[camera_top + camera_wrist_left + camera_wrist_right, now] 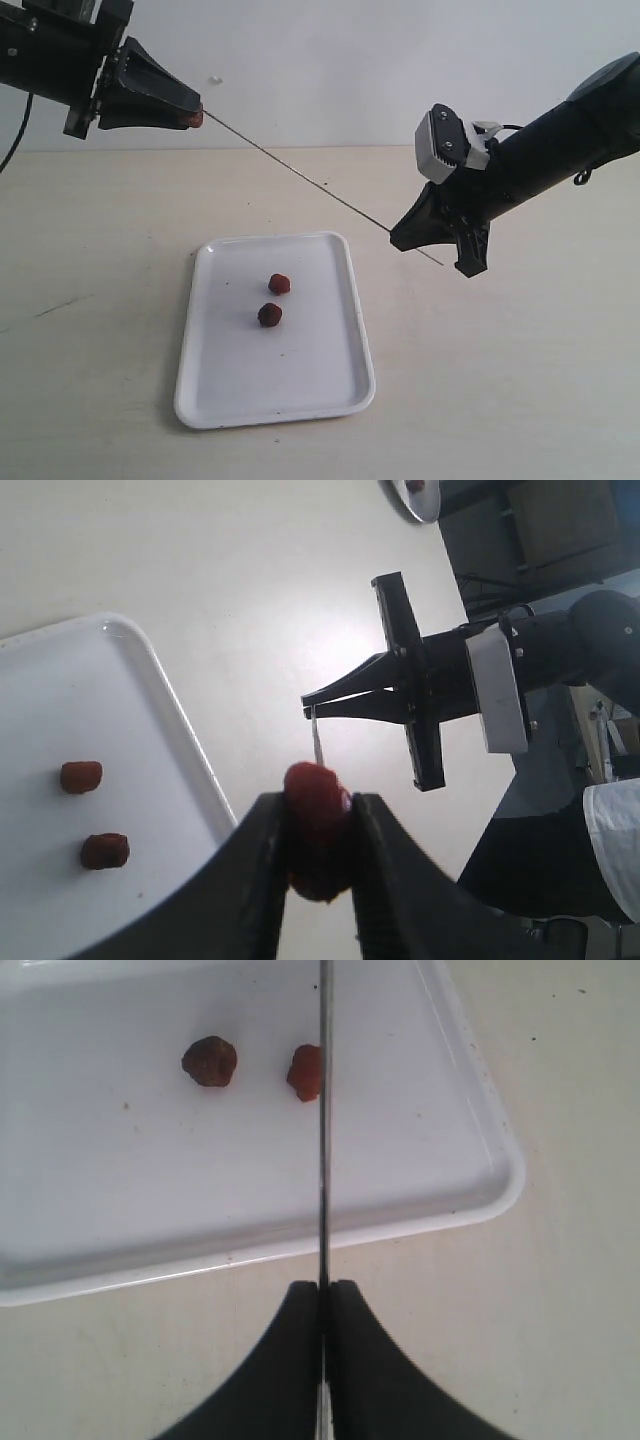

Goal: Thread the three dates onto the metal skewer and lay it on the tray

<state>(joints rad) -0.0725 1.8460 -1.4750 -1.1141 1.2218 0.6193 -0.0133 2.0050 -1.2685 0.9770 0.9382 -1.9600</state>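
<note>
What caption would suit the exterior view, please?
Left claw holds a wrinkled red-brown date at the tip of a thin grey metal skewer gripped by the right claw.

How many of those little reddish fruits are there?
3. Two dates lie apart on the tray; the third date is pinched in the left gripper at the skewer's end.

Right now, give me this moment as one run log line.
left gripper: shut on date, against skewer tip | right gripper: shut on skewer | tray: two dates loose
</note>
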